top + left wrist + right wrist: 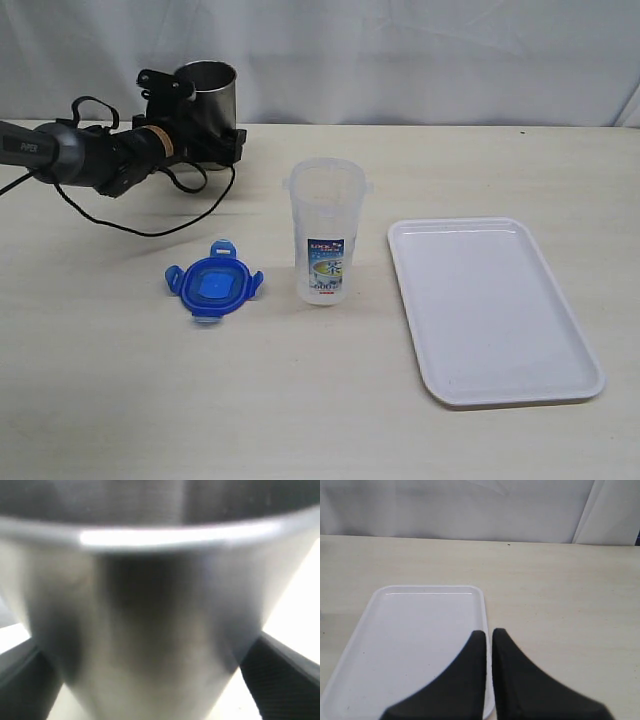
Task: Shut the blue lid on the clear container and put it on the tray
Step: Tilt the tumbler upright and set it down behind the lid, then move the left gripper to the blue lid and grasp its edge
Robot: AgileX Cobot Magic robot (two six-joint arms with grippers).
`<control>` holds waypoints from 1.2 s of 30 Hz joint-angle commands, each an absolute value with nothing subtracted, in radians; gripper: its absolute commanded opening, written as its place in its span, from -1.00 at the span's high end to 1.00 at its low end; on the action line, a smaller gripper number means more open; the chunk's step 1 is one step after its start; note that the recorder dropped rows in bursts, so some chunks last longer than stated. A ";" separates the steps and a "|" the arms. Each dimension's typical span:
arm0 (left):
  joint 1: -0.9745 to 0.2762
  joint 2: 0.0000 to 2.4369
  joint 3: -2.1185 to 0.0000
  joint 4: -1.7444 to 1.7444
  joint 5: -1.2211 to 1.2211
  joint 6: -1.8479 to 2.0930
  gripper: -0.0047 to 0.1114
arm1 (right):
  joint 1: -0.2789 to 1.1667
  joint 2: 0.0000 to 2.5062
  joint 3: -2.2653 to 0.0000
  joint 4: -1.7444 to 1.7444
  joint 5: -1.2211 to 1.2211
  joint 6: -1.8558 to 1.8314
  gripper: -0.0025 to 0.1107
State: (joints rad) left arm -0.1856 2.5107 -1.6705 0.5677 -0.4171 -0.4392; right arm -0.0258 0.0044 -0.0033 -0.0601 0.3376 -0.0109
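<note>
The blue lid (214, 287) lies flat on the table, left of the clear container (325, 240). The container stands upright and uncovered in the middle. To its right lies the white tray (494, 308), with nothing on it. My left gripper (196, 116) is at the back left, far from both. Its fingers (285, 675) stand wide on either side of a grey steel cup (160, 605), open. My right gripper (488, 632) is shut and holds nothing. It hovers short of the near edge of the tray (415, 630) and is out of the exterior view.
The steel cup (210, 95) stands upright at the table's back left, near a white curtain (420, 50). A black cable (150, 225) loops on the table under the left arm (70, 150).
</note>
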 commanded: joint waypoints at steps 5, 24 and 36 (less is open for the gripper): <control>-0.187 2.440 -1.576 0.565 -0.416 -0.468 -0.54 | -0.032 0.000 0.000 -0.058 0.339 -0.007 0.87; -0.163 2.163 -1.209 0.564 -0.431 -0.470 -0.54 | -0.032 0.000 0.000 -0.058 0.339 -0.007 0.87; -0.164 1.787 -1.037 0.567 -0.214 -0.520 -0.54 | -0.032 0.000 0.000 -0.058 0.339 -0.007 0.87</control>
